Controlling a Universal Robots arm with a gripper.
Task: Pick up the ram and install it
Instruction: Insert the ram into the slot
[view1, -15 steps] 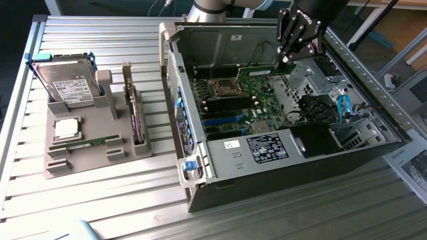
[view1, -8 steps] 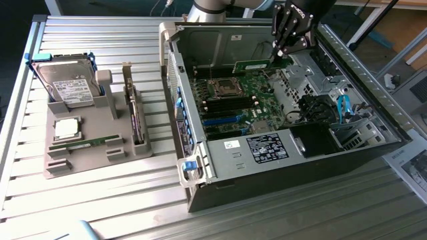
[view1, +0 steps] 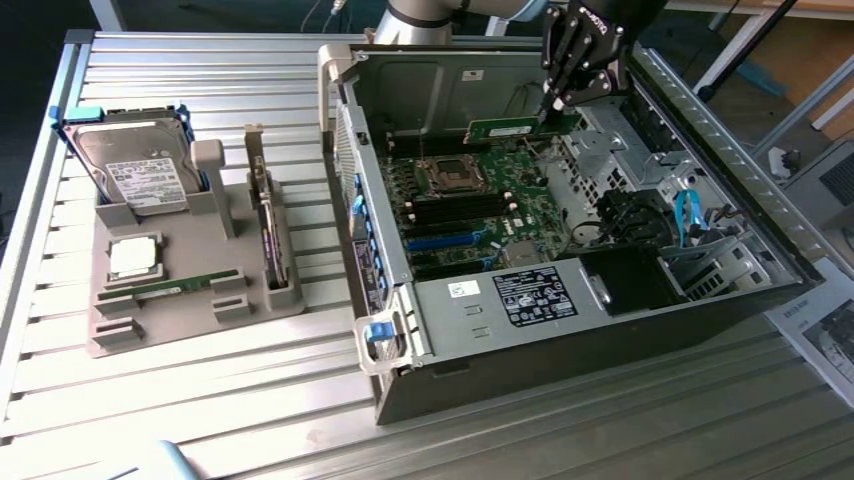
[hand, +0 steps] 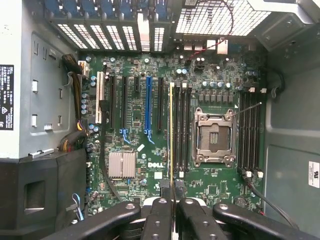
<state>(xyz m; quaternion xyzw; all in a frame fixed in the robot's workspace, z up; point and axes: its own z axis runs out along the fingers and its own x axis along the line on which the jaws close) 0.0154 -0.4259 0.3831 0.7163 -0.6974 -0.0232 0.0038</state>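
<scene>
I'm looking down into the open computer case (view1: 400, 330) lying on its side on the slatted desk (view1: 200, 400). Room is tight. The case's far wall (view1: 427, 80) stands just behind the tool (view1: 567, 102). The drive cage (view1: 641, 215) with its blue cables closes off the exterior view's right, and the power supply (view1: 534, 295) blocks the near end. The freest room is straight up out of the case.

The tool is clenched on the ram (view1: 514, 128), gripping it at the end on the exterior view's right. The rest of the stick reaches out toward that view's left, over the far end of the motherboard (view1: 467, 220).

In the wrist view the ram (hand: 172, 140) shows edge-on as a thin pale line coming from between the tool's (hand: 173, 202) fingers (hand: 159, 210). Its long axis runs parallel to the black memory slots (hand: 182, 130) next to the empty processor socket (hand: 215, 137), and it lines up over one of them. I cannot tell whether it touches the slot. A second bank of slots (hand: 250, 132) lies on the socket's other side, with a black cable (hand: 262, 202) near its end.

Well apart on the desk, the grey fixture (view1: 160, 330) carries a hard drive (view1: 134, 170), a square silver chip (view1: 134, 258) and another green stick (view1: 174, 287).
</scene>
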